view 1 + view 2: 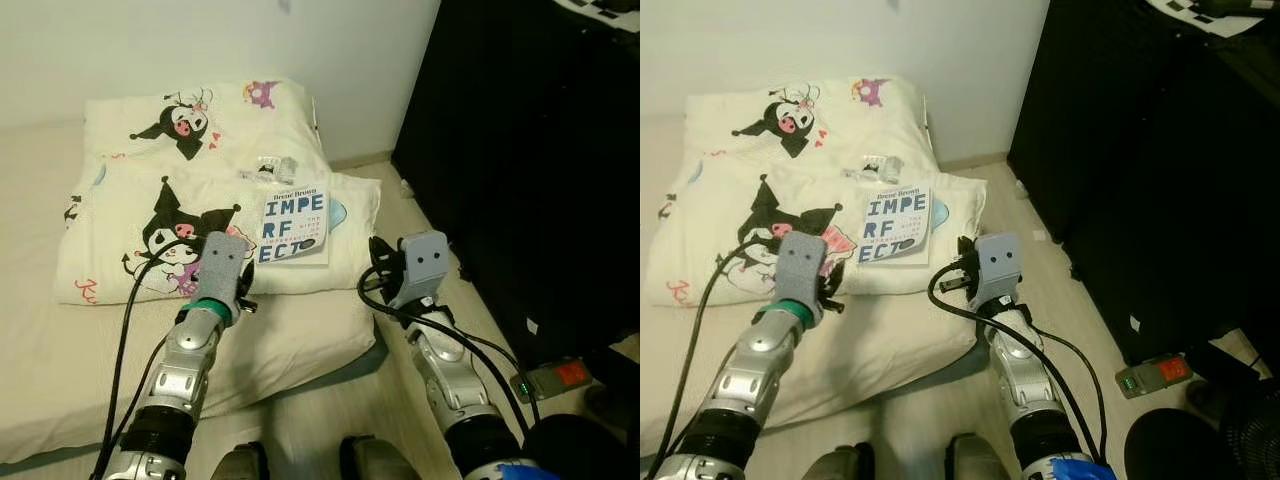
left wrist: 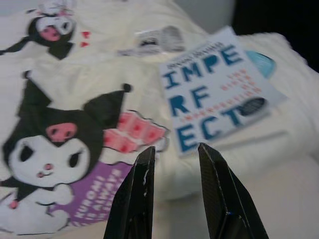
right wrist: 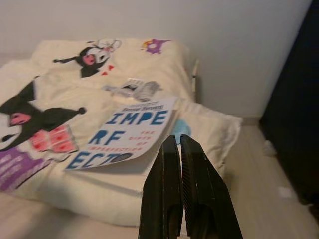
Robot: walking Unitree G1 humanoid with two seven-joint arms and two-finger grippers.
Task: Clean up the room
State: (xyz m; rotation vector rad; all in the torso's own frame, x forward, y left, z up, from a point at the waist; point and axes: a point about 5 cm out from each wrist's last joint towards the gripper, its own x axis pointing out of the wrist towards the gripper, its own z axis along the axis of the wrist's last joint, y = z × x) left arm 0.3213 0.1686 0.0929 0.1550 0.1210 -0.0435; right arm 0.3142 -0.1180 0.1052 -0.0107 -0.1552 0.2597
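A white book with blue letters lies flat on a cream blanket printed with cartoon figures. A small crumpled wrapper rests on the blanket just beyond the book. My left gripper is open and hovers over the blanket, short of the book's near left corner. My right gripper is shut with nothing in it, held low at the near right of the book.
The blanket lies on a low mattress against the white wall. A tall black cabinet stands on the right. A small grey device with an orange patch and scraps of paper lie on the wooden floor beside it.
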